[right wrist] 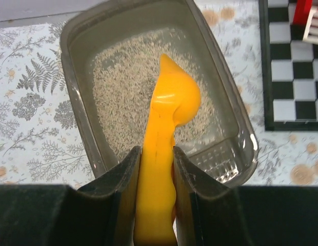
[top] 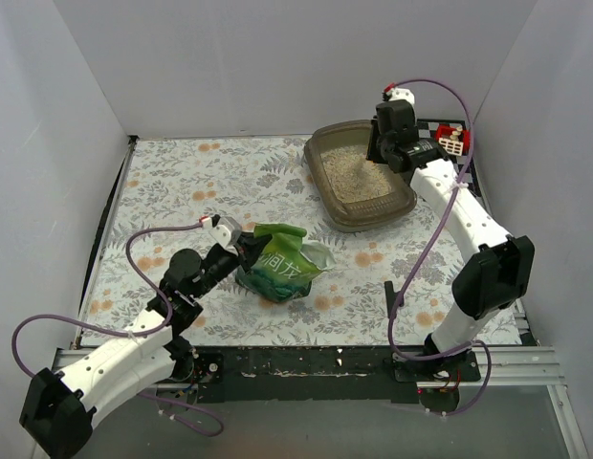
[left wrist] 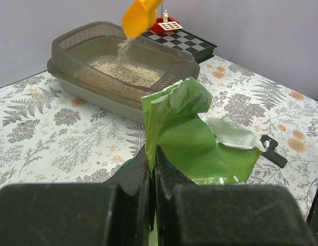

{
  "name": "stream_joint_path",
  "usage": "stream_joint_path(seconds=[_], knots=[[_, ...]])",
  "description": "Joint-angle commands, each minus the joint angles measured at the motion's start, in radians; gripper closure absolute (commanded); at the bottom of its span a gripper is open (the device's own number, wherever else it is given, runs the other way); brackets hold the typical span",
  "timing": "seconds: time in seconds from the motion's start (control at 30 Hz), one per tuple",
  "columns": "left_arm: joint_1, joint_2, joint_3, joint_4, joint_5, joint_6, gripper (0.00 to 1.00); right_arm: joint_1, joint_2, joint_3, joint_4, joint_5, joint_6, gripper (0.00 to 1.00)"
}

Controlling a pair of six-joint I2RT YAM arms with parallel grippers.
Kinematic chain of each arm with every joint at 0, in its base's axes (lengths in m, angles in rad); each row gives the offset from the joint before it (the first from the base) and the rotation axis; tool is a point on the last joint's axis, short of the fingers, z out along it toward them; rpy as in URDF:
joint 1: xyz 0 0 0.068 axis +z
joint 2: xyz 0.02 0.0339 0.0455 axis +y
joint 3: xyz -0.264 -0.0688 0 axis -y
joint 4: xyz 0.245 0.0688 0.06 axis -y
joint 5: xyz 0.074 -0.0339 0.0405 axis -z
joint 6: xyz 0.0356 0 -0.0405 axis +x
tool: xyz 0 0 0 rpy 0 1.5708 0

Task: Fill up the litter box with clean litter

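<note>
The grey-brown litter box (top: 327,182) (left wrist: 72,77) (right wrist: 72,61) sits at the back right of the table, with pale beige clean litter (top: 359,174) (left wrist: 120,73) (right wrist: 123,92) spread over its floor. My right gripper (top: 390,153) (right wrist: 157,154) is shut on the handle of a yellow-orange scoop (right wrist: 166,113) (left wrist: 138,18), tipped over the box, and granules fall from it. My left gripper (top: 241,247) (left wrist: 152,154) is shut on the torn top edge of the green bag (top: 279,266) (left wrist: 195,133), which stands open on the table.
A black-and-white checkered board (left wrist: 182,41) (right wrist: 292,66) with a red-and-white piece (top: 451,140) lies right of the box. A small black part (left wrist: 273,149) rests on the floral cloth beside the bag. White walls enclose the table on three sides.
</note>
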State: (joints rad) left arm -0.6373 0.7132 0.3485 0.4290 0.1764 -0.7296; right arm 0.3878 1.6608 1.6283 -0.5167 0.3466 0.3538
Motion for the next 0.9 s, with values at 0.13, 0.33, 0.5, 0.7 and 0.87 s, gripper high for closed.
stream_joint_path(seconds=[0.13,0.33,0.5,0.7,0.87], knots=[[0.004,0.069,0.078,-0.102,-0.023,-0.021,1.0,0.164,0.039,0.211,-0.107,0.31,-0.271,0.99],[0.004,0.065,0.078,-0.108,-0.025,-0.011,1.0,0.233,-0.045,0.183,-0.123,0.373,-0.294,0.99],[0.005,0.043,0.072,-0.111,-0.037,-0.01,1.0,0.261,-0.196,0.156,-0.179,0.09,-0.227,0.99],[0.004,0.045,0.072,-0.111,-0.041,-0.005,1.0,0.266,-0.331,0.139,-0.414,-0.174,-0.156,0.99],[0.005,0.046,0.072,-0.108,-0.032,-0.002,1.0,0.266,-0.463,0.152,-0.561,-0.331,-0.142,0.99]])
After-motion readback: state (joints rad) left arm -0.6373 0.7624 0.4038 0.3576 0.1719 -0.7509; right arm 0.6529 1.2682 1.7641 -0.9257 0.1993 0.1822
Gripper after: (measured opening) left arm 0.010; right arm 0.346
